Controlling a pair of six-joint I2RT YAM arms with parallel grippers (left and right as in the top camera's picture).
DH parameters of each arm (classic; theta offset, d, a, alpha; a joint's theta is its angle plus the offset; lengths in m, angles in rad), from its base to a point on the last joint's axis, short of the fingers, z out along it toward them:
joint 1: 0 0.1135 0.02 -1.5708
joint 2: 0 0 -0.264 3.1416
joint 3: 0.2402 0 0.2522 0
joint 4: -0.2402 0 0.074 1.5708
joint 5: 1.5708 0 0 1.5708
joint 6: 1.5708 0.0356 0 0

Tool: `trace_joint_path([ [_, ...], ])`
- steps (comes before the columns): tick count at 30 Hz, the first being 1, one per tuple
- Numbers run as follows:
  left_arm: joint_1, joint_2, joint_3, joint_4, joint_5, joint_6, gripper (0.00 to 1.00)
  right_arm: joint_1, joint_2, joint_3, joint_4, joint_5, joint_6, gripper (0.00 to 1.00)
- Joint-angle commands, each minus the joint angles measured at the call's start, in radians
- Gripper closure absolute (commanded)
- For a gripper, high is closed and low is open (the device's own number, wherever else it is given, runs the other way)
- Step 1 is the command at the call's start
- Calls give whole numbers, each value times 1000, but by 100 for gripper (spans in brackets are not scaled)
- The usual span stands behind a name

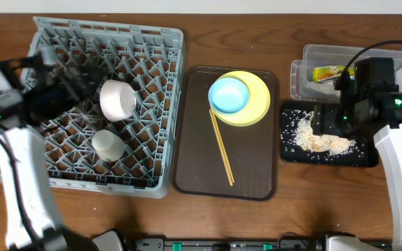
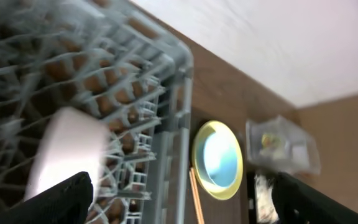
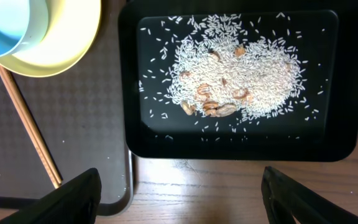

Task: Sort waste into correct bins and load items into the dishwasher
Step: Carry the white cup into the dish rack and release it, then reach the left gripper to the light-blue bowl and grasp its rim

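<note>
The worktop (image 1: 292, 223) is wood with lines in it. The rack (image 1: 110, 31) is grey plastic. The black tray (image 3: 135, 124) looks smooth and shiny. The tub (image 1: 368, 50) is clear plastic. The chopsticks (image 1: 221, 148) are wood.

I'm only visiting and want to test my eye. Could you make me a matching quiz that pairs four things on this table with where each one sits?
Things:
1. white bowl
2. light-blue bowl
3. snack wrapper
4. rice grains

Places:
A. in the black tray
B. on the pale-yellow plate
C. in the grey dish rack
D. in the clear plastic tub

Pairs: 1-C, 2-B, 3-D, 4-A
</note>
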Motion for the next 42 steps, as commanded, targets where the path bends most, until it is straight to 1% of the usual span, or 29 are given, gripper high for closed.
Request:
trace_joint_path([
  [1,-179,-82,16,-7,-230,15,7,-18,-13,17,5,13,-9,20],
  [4,-345,-98,53,-23,-384,11,7,-18,-13,17,4,13,-9,20],
  [9,-586,-38,157,-61,-609,20,7,-18,-13,17,5,13,-9,19],
  [14,-761,92,254,-64,-686,127,7,-18,-13,17,1,18,-9,18],
  [19,-900,228,262,13,-699,233,7,-18,-13,17,-24,107,15,18],
  [21,-940,282,262,40,-699,251,7,-18,-13,17,-26,111,15,18],
  [22,-976,342,262,74,-698,251,6,-18,-13,17,-25,111,18,18],
  [27,-1028,481,262,153,-698,251,7,-18,-13,17,-27,111,21,18],
  [28,-1037,529,262,179,-698,251,7,-18,-13,17,-29,110,21,18],
  [31,-1045,591,262,203,-698,251,9,-18,-13,17,-29,110,21,18],
  [36,-1049,671,262,206,-698,251,21,-18,-13,17,-34,110,21,18],
  [39,-1049,690,261,192,-698,250,31,-18,-13,17,-33,110,21,18],
  [42,-1050,695,261,178,-699,251,39,-18,-13,17,-34,110,21,18],
])
